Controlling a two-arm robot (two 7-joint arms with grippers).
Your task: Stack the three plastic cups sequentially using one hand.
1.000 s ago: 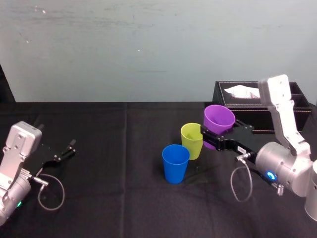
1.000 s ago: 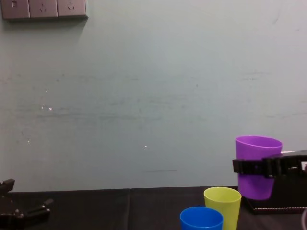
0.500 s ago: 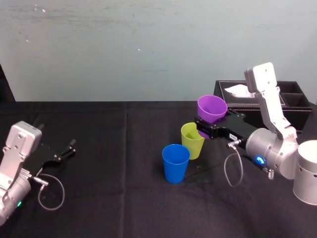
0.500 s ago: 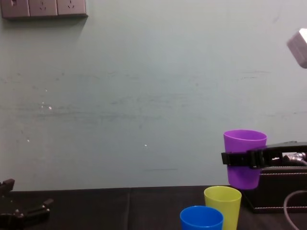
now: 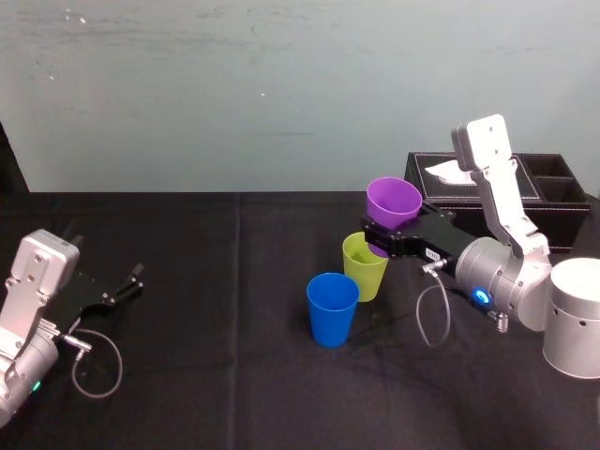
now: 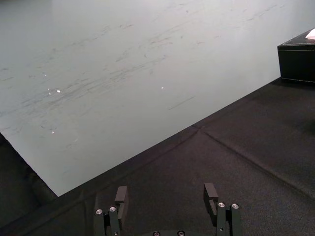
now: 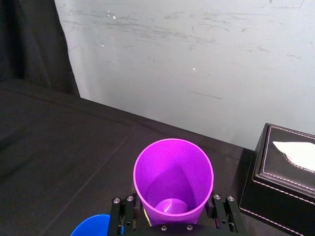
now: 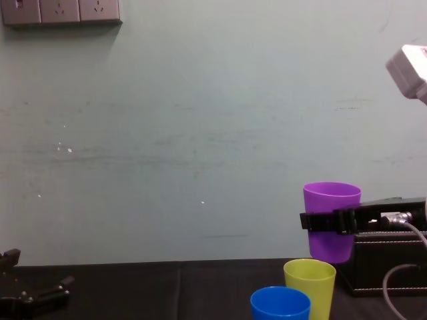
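My right gripper is shut on the purple cup, holding it upright in the air. The cup hangs just above and slightly right of the yellow-green cup, which stands on the black table. The blue cup stands in front and to the left of that one. From the chest, the purple cup floats above the yellow-green cup and the blue cup. The right wrist view looks down into the purple cup between my fingers. My left gripper rests open at the far left.
A black tissue box with a white tissue stands behind the right arm, also seen as the black box from the chest. A grey cable loops under the right wrist. The black cloth between the left arm and the blue cup is bare.
The right gripper has carried the purple cup leftward, from beside the tissue box to over the yellow-green cup. The left arm has not moved.
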